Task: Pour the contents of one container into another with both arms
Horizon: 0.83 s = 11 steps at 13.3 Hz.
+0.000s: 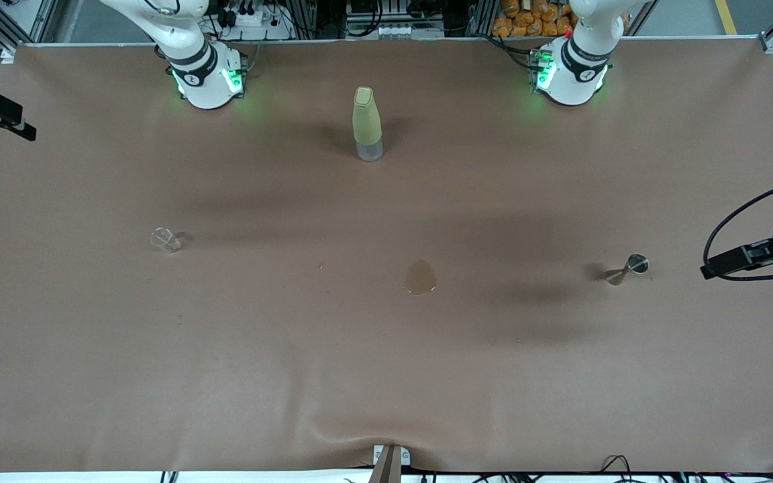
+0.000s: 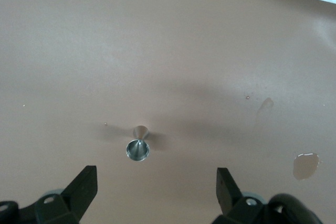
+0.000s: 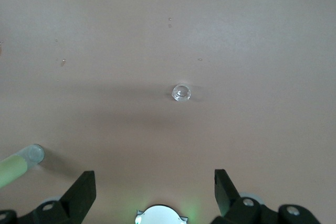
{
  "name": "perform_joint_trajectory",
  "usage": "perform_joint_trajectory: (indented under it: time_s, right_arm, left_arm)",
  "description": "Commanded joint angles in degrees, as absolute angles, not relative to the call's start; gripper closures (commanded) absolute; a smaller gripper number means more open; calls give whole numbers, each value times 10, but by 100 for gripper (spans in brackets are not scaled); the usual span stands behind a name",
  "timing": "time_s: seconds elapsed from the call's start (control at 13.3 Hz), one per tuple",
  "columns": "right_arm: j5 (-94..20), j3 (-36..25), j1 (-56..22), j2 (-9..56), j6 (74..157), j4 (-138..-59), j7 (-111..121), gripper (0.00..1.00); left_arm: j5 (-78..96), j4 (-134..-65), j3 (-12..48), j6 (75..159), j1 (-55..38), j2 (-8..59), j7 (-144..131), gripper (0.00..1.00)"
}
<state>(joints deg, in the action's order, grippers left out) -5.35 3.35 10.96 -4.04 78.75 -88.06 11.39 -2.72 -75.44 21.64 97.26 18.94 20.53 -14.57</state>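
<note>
Grippers held high over the brown table, nothing grasped.
Left gripper point(image 2: 156, 187) is spread above the silver hourglass jigger point(image 1: 628, 268); right gripper point(image 3: 155, 187) is spread above the tiny clear glass cup point(image 1: 166, 239), well apart.

One glass cup point(image 1: 166, 239), one jigger point(image 1: 629, 268), one bottle point(image 1: 366, 124), one puddle point(image 1: 421, 277).

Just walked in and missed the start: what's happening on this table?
Nothing is being held. The left gripper hangs with open fingers above the small silver hourglass-shaped metal jigger; the right gripper, open too, hangs above the tiny clear glass cup. Both stand on the brown table, with a wet patch between them and a tall pale yellow-green bottle near the bases.
</note>
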Motion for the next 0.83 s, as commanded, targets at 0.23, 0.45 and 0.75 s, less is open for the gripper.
perform_joint_trajectory:
  time_s: [0.23, 0.45, 0.75]
  right_arm:
    - [-55, 37, 116, -47, 789, -892, 113, 0]
    - [-55, 37, 115, -44, 790, -893, 113, 0]
    - [-56, 37, 115, -43, 787, -892, 112, 0]
  left_arm:
    - [50, -788, 33, 985, 47, 160, -115, 0]
    - [63, -890, -22, 1067, 0, 104, -79, 0]
    - [57, -939, -17, 1084, 6, 83, 13, 0]
